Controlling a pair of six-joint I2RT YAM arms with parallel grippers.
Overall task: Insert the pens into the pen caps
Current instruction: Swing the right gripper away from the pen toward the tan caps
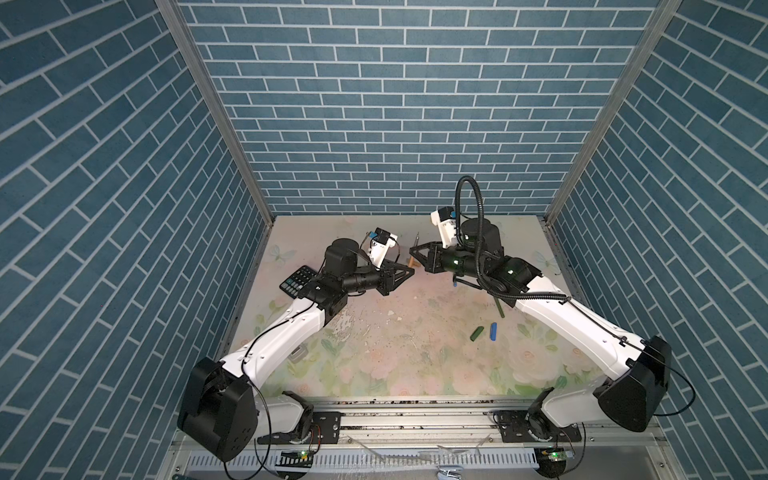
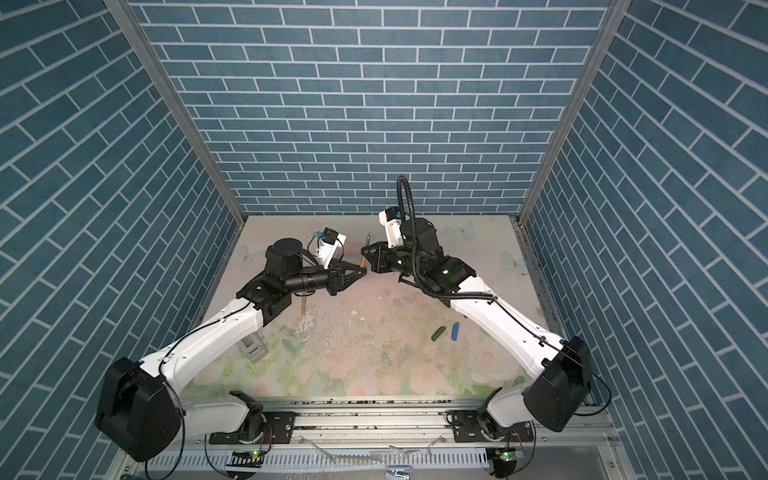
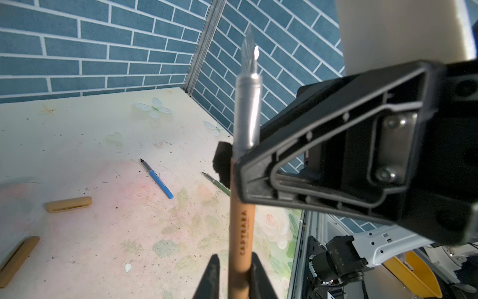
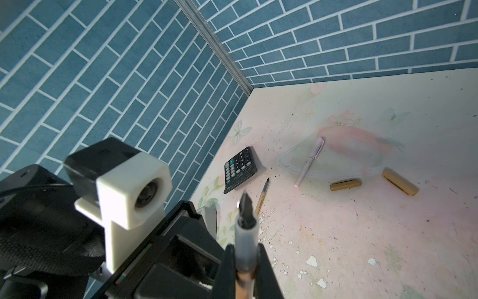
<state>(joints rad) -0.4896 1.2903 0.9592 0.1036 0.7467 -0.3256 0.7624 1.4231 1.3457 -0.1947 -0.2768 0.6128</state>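
Only one grip on the item yet: the left pincer (image 3: 236,261) is still closing and only the right pincer (image 4: 243,256) clamps the gold-brown pen (image 3: 241,220) upright over the counter (image 3: 90,155), nib up; if the right arm releases before the left grips, it may twist or drop.

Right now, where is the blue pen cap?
In both top views the blue pen cap lies on the table, right of centre, beside the dark green cap and near the right arm.

Right arm (image 1: 552,320) partly hides the green pen (image 1: 500,311).
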